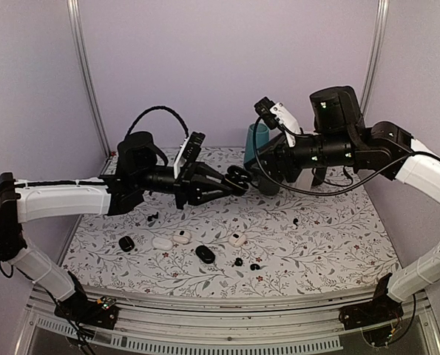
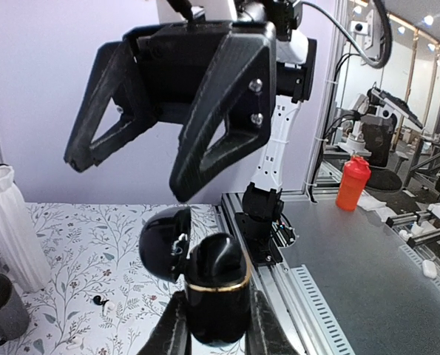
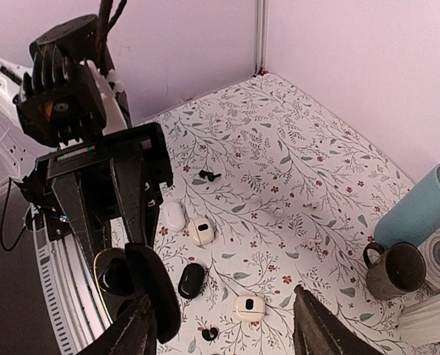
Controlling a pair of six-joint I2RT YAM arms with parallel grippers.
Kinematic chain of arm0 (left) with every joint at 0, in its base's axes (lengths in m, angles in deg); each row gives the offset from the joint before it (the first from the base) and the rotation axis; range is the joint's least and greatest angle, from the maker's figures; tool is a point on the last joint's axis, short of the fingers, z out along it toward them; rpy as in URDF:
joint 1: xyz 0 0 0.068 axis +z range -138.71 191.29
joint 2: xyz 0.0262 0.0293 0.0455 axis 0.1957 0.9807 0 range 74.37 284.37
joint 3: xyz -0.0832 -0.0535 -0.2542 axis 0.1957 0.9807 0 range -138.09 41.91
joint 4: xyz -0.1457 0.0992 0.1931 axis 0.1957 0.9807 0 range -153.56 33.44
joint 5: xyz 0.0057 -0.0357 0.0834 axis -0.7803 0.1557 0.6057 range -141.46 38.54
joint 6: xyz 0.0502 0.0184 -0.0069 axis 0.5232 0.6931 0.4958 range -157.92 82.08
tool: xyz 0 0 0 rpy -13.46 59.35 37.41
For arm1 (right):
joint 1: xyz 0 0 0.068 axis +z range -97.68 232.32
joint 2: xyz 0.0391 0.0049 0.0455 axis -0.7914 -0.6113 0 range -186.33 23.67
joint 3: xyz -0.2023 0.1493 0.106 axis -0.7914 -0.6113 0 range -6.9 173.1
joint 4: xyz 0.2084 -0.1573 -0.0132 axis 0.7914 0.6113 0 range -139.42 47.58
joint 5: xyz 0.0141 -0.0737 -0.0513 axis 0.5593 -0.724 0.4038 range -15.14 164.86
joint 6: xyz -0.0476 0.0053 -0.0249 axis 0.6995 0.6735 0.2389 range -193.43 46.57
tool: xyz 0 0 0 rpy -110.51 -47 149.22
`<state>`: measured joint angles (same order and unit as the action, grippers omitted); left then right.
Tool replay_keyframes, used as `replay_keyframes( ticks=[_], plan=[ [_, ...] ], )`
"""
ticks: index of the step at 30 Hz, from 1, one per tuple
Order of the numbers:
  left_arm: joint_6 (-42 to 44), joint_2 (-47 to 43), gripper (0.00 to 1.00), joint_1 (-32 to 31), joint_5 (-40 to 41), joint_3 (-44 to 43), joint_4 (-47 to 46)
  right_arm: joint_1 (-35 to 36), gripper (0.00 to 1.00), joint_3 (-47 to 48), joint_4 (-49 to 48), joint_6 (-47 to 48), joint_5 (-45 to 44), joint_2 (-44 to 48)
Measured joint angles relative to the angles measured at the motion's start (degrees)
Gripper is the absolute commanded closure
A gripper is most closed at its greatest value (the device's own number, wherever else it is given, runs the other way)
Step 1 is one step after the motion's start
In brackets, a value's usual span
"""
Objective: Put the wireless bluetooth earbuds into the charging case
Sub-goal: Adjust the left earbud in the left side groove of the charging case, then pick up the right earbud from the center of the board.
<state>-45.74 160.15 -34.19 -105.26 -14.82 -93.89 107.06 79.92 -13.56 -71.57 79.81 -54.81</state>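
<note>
My left gripper [image 1: 237,180] is shut on a glossy black charging case with a gold rim [image 2: 218,288], held high above the table. Its lid [image 2: 163,241] is hinged open toward the back. My right gripper [image 2: 129,174] is open and empty, its fingers just above the case. In the right wrist view the case [image 3: 114,274] sits by the right gripper's [image 3: 223,336] left finger [image 3: 134,333]. Two tiny black earbuds [image 1: 238,262] [image 1: 255,266] lie on the table near the front; one shows in the right wrist view [image 3: 210,334]. I cannot tell whether the case holds a bud.
On the flowered table [image 1: 330,251] lie two black oval cases [image 1: 126,242] [image 1: 205,254], three white cases [image 1: 162,242] [image 1: 180,237] [image 1: 237,239], and small black pieces [image 1: 153,217] [image 1: 295,220]. A dark mug [image 3: 393,270] and a blue cup [image 3: 419,207] stand at the back right.
</note>
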Motion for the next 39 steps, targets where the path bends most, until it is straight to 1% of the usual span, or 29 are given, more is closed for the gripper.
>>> replay_keyframes(
  ticks=[6,11,16,19,20,23,26,32,39],
  plan=[
    [-0.63,-0.42,1.0,0.11,4.96,3.43,-5.18,-0.07,0.37,-3.48,-4.42,-4.52,-4.72,3.04],
    [-0.63,-2.1,1.0,0.28,10.21,6.47,-7.96,-1.51,0.37,-11.56,-10.4,-10.19,-8.46,6.75],
    [-0.85,-3.52,1.0,1.09,14.45,9.05,-11.02,-5.38,0.36,-19.98,-13.84,-16.24,-11.74,8.83],
    [-1.07,-4.2,1.0,1.62,16.09,10.19,-12.24,-9.64,0.37,-25.75,-14.58,-21.31,-11.61,8.59],
    [-1.16,-4.35,1.0,1.75,16.39,10.32,-12.46,-11.19,0.39,-27.45,-14.84,-22.95,-11.26,8.41],
    [-1.44,-4.76,1.0,2.19,17.16,10.62,-13.09,-15.21,0.42,-31.82,-15.34,-27.85,-9.99,6.8],
    [-1.57,-5.09,1.0,2.45,17.29,10.8,-13.38,-17.42,0.45,-34.49,-15.85,-31.71,-9.51,4.39],
    [-1.68,-6.38,1.0,2.8,17.46,11.28,-13.51,-20.11,0.57,-35.5,-16.72,-37.86,-8.83,-3.23],
    [-1.7,-7.13,1.0,3.28,17.44,11.76,-13.27,-21.88,0.59,-35.43,-17.05,-43.15,-10.03,-11.65]
  ],
)
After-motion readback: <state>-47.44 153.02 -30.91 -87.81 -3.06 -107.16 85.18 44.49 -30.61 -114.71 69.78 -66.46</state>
